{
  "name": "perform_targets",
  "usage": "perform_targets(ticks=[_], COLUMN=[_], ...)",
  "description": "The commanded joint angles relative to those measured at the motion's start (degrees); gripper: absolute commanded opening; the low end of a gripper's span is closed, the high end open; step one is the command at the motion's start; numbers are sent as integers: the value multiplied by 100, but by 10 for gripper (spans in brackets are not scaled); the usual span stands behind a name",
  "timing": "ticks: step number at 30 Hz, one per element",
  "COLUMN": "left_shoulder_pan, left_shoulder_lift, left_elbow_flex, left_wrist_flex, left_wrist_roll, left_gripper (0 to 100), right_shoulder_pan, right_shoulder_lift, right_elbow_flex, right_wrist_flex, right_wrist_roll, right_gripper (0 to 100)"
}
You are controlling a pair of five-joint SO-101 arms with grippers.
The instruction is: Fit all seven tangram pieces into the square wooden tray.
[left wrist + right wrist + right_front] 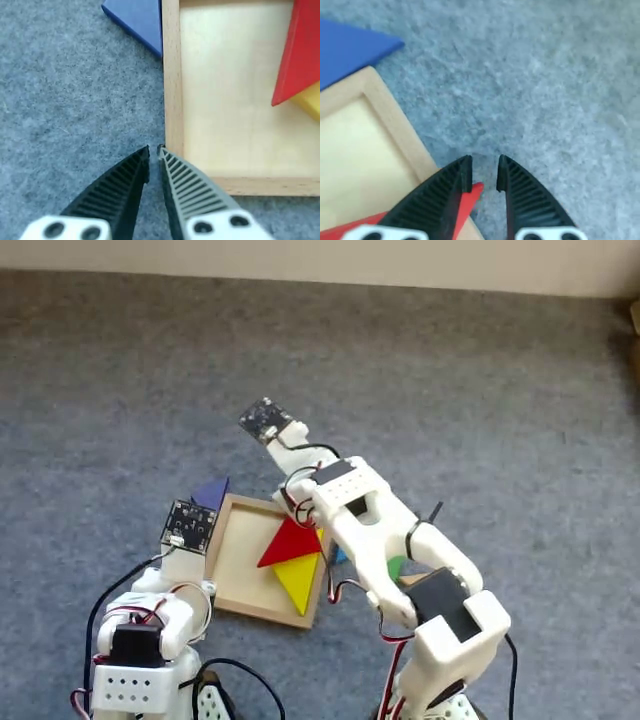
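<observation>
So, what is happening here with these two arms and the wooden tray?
Two robot arms are working at the square wooden tray, which is only partly filled. A red triangle and a yellow triangle lie inside it; a blue piece lies on the carpet just outside one corner. The left hand, almost shut and holding nothing, is by the tray's frame. The right hand, slightly open and empty, is above the red triangle's tip.

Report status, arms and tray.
Left gripper shut, empty, beside tray rim. Right gripper slightly open over red triangle tip. Yellow triangle also in tray; blue piece outside.
</observation>
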Motion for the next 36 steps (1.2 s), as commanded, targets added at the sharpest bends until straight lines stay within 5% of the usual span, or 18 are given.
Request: perform_targets(ticks=[1, 24, 36], left_shoulder_pan=[-48, -48, -48], left_shoulder_lift=[-233, -233, -233], left_elbow_flex=[119, 119, 119], left_wrist_flex=[0, 0, 0], left_wrist_roll=[0, 0, 0], left_gripper=[51, 51, 51], right_shoulder_pan=[145, 708, 593], right_shoulder_lift=[-426, -444, -1648], right_elbow_flex=[-66, -1745, -1578], right_wrist_flex=[338, 3125, 3538], right_wrist_roll=[53, 35, 35], right_gripper=[91, 91, 5])
